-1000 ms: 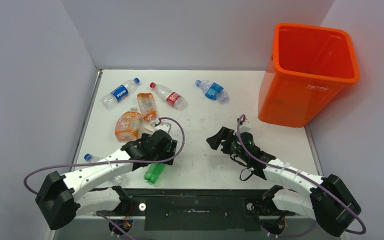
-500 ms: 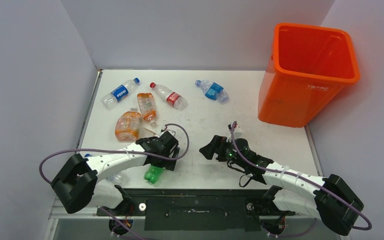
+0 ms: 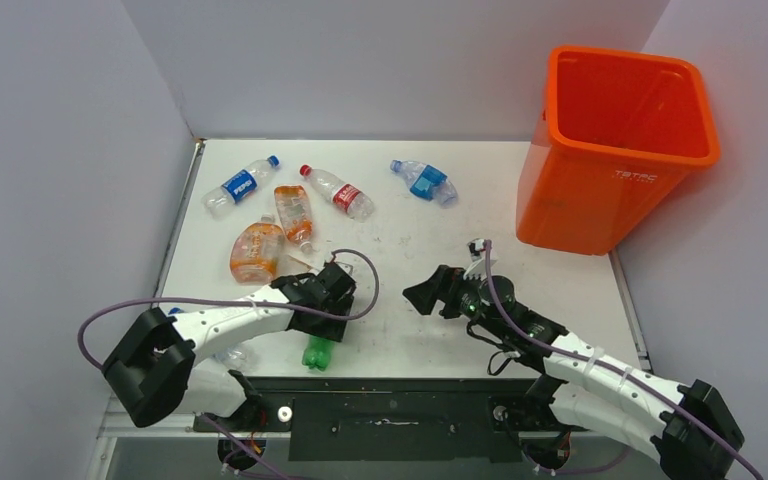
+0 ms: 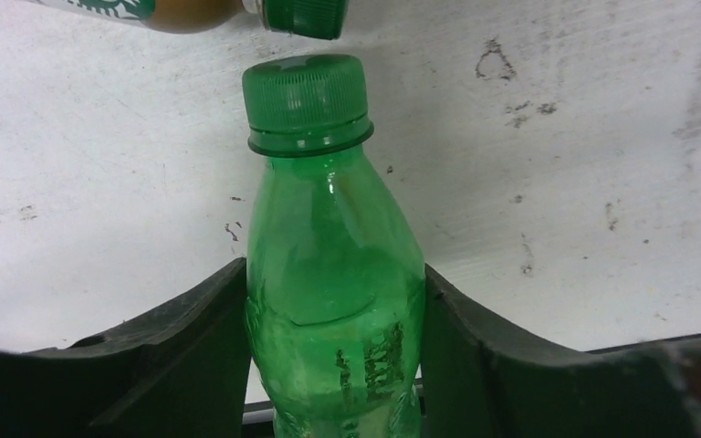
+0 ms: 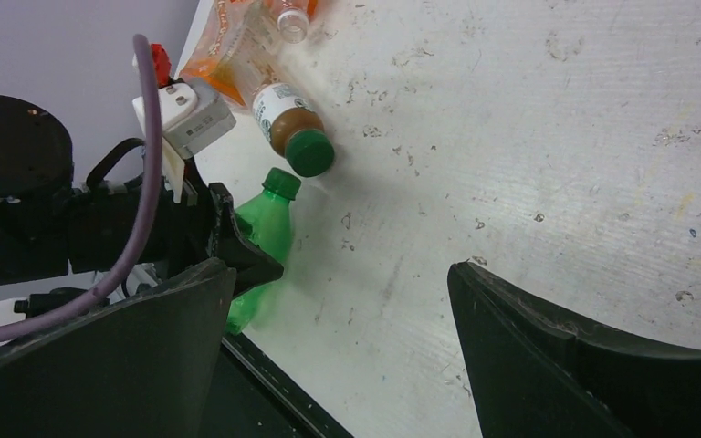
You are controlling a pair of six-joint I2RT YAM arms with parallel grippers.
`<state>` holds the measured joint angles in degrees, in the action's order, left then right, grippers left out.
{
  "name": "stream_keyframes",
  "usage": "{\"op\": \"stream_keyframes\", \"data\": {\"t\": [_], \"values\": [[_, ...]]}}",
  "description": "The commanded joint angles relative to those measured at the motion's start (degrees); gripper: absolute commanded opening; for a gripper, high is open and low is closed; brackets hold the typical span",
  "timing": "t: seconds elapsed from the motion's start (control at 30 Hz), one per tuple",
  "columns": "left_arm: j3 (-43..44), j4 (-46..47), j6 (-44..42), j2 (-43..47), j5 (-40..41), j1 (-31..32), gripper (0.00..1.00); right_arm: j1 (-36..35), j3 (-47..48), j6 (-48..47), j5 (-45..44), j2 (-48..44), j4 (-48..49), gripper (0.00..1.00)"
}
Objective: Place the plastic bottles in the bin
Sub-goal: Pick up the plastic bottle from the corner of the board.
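A green bottle (image 3: 317, 352) with a green cap lies at the table's near edge, its base just short of the edge. My left gripper (image 3: 322, 318) reaches down over it. In the left wrist view both fingers press the sides of the green bottle (image 4: 333, 274), so the left gripper (image 4: 335, 272) is shut on it. My right gripper (image 3: 426, 294) hovers open to the right, mid-table, and the right wrist view shows nothing between the fingers of this gripper (image 5: 340, 269). The orange bin (image 3: 610, 190) stands at the far right. Several other bottles lie at the far left.
A Pepsi bottle (image 3: 240, 185), a red-label bottle (image 3: 338, 192), a crushed blue bottle (image 3: 423, 182) and two orange bottles (image 3: 256, 250) lie at the back. A brown bottle with a green cap (image 5: 292, 128) rests just beyond the green one. A blue-capped bottle (image 3: 176, 315) lies under the left arm.
The left gripper's fingers have closed in onto the green bottle, and the bottle has slid a little toward the near edge. The right gripper shifted slightly and stays open.
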<state>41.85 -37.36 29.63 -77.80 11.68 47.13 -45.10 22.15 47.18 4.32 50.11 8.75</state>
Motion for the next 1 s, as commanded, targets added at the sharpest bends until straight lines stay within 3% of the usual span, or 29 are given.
{"op": "stream_keyframes", "data": {"t": [0.0, 0.13, 0.27, 0.4, 0.53, 0.73, 0.97], "values": [[0.15, 1.34, 1.42, 8.19, -2.52, 0.07, 0.32, -0.80, 1.54, -1.42, 1.34, -2.62, 0.43, 0.90], [-0.06, 6.72, -1.43, 22.40, -6.90, 0.08, 0.24, -2.45, 0.62, -1.61, 4.74, -5.85, 4.62, 0.90], [-4.90, 25.63, -7.53, 36.85, -10.65, 0.02, 0.16, -6.53, 3.76, -2.75, 6.64, -6.59, 9.85, 0.90], [-11.66, 46.57, -10.09, 44.92, -16.46, -0.16, 0.13, -15.25, 8.87, -6.59, 1.28, -4.58, 11.27, 0.90], [-14.49, 61.10, -5.98, 43.63, -20.41, -0.65, 0.11, -24.03, 10.87, -12.86, -7.61, -2.34, 13.91, 0.90], [-16.09, 77.64, 7.40, 37.10, -31.16, -2.88, 0.08, -32.44, 11.40, -18.68, -19.39, -0.26, 13.51, 0.90], [-15.37, 80.53, 13.79, 37.29, -36.00, -2.93, 0.08, -36.79, 12.09, -22.91, -33.03, 0.87, 12.49, 0.90]]}}
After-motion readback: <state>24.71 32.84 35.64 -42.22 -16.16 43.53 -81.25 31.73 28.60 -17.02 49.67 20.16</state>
